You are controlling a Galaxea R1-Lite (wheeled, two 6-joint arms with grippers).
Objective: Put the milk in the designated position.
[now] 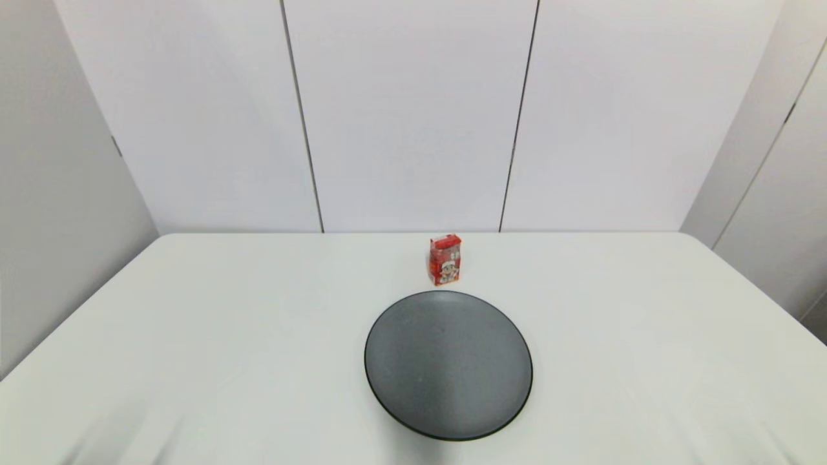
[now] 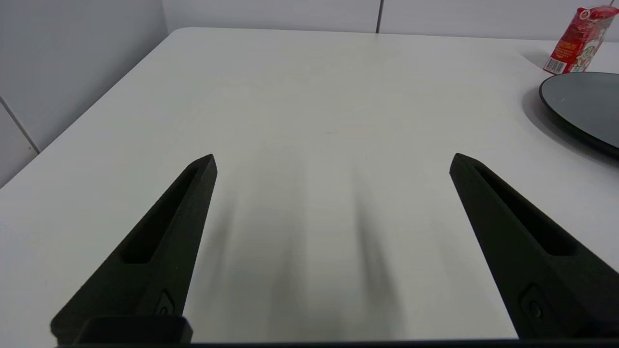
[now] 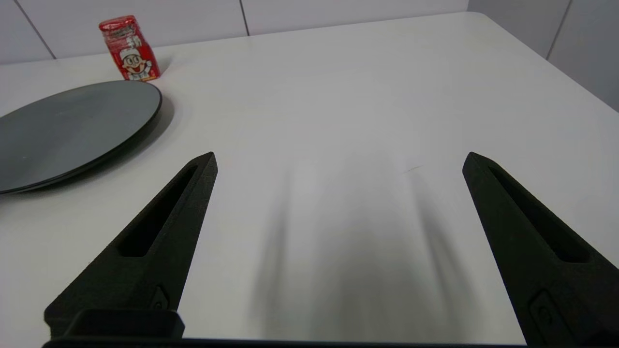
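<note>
Red boxy milk carton (image 1: 445,259) stands upright just behind the round matte plate (image 1: 448,365).

Long tapered matte-black fingers (image 2: 159,232) with slotted recesses

From my station: milk (image 1: 445,259) stands upright on the table (image 1: 226,323), toward its far edge, roughly centred left to right. Plate (image 1: 448,363) lies directly in front of the carton, nearer the robot; carton sits just beyond the plate's far rim, whether touching it I cannot tell. Wall panels run behind the table. Left gripper (image 2: 332,162) hangs over bare tabletop well left of the plate, fingers spread wide. Right gripper (image 3: 338,159) hangs over bare tabletop to the plate's right, fingers likewise apart. Neither arm shows in my head view.
</note>
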